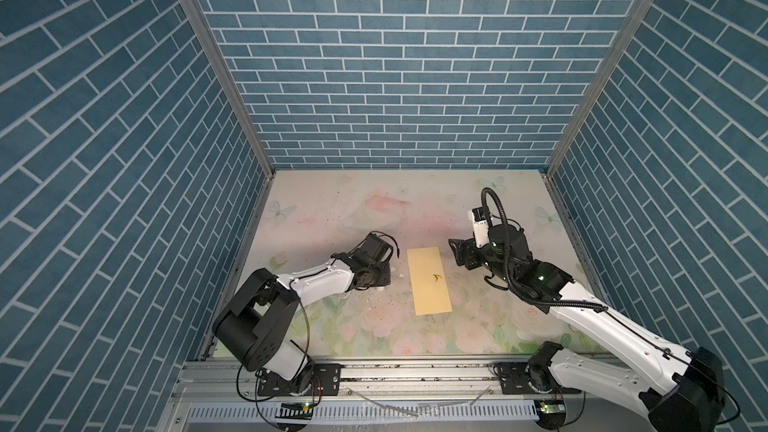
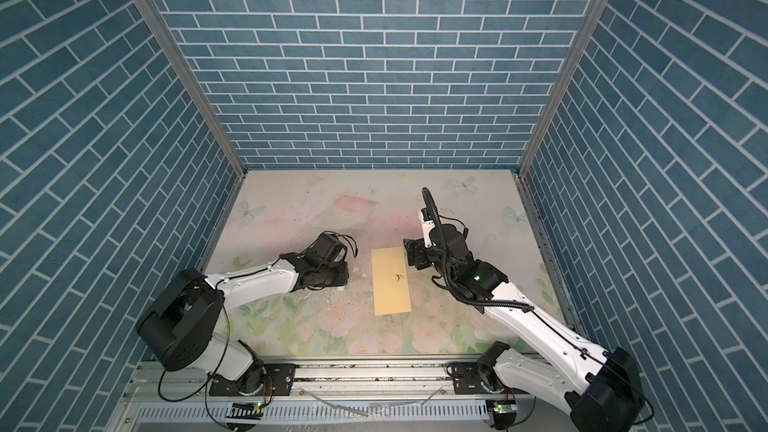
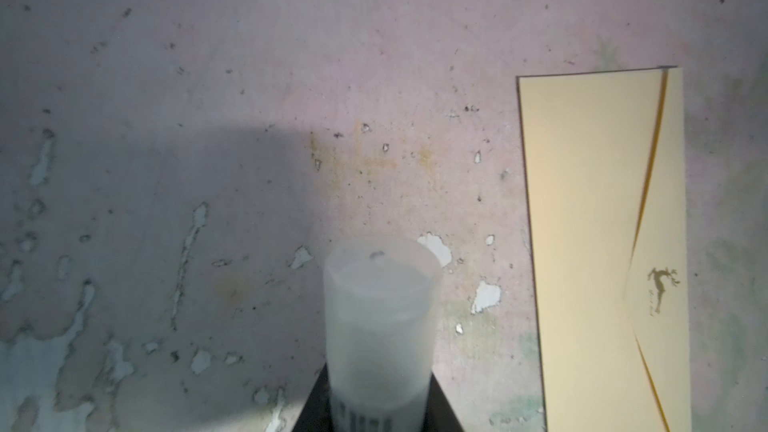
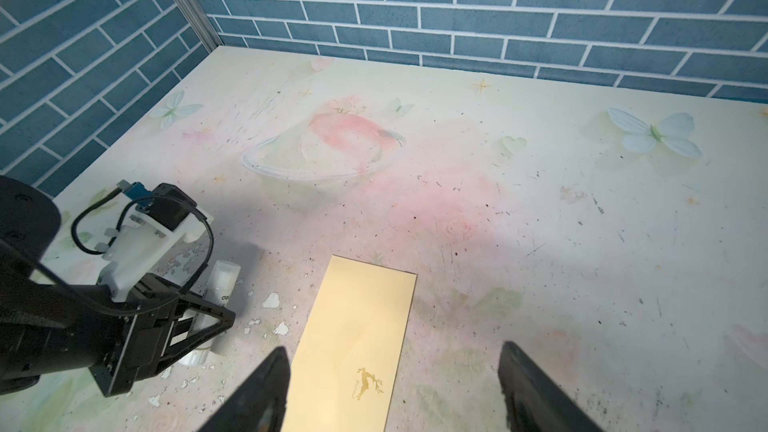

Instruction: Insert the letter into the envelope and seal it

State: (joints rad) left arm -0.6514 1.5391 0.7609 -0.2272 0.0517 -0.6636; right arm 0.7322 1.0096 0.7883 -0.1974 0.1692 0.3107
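The yellow-tan envelope lies flat mid-table, its pointed flap folded down and a small gold deer mark on it. The letter is hidden; no white sheet shows in any view. My left gripper sits just left of the envelope, shut on a white glue stick tube that points down at the table. My right gripper hovers open over the envelope's far right side, with nothing between its fingers.
The floral table cover is scratched and chipped, with white flakes between the glue stick and the envelope. Blue brick walls close in the back and both sides. A metal rail runs along the front edge.
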